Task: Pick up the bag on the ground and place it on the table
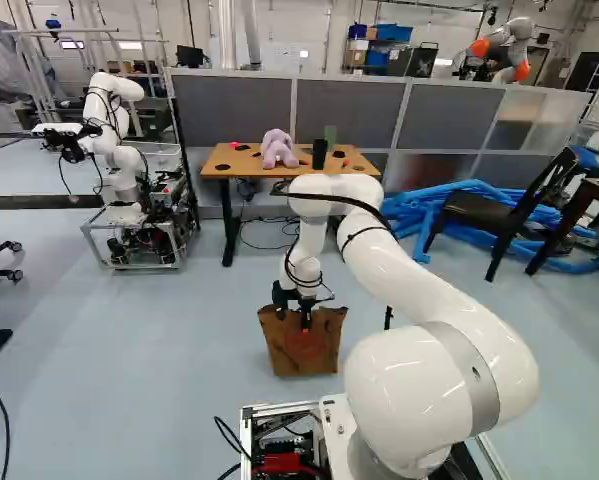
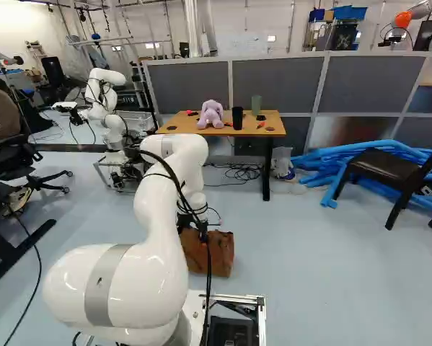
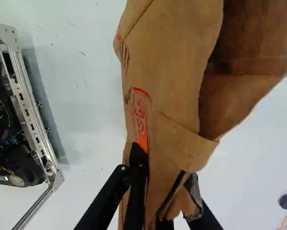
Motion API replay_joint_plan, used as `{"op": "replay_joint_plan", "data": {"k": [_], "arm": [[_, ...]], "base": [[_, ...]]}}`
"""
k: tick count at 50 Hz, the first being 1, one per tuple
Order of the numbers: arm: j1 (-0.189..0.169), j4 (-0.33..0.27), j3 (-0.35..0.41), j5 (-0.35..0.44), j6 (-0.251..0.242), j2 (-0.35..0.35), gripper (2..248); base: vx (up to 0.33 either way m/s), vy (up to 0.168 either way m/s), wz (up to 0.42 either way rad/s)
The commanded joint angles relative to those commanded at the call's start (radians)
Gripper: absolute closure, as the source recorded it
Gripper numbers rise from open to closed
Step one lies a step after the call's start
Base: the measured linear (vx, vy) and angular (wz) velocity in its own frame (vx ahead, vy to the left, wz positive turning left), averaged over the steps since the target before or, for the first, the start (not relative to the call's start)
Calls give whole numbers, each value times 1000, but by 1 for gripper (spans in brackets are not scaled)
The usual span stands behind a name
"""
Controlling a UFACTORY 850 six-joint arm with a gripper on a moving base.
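End effector point(image 1: 306, 316) closed on bag point(image 1: 304, 352)

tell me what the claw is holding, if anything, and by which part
The brown paper bag, pinched by its upper edge in the claw.

table point(image 2: 185, 122): light-brown top, black legs, standing on floor point(image 2: 309, 252)
table load: purple plush toy point(image 2: 211, 117); black cylinder point(image 2: 237, 118) just beside toy; green cylinder point(image 2: 256, 105); small red and black pieces point(image 2: 261, 125)
floor load: blue tubes point(image 1: 449, 212); black chair point(image 2: 385, 171); dark cables point(image 2: 242, 171)
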Motion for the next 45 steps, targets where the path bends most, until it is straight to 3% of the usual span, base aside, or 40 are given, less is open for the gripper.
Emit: {"op": "replay_joint_plan", "data": {"k": [45], "arm": [[0,0,151,0,0,173,229]], "base": [[0,0,0]]}}
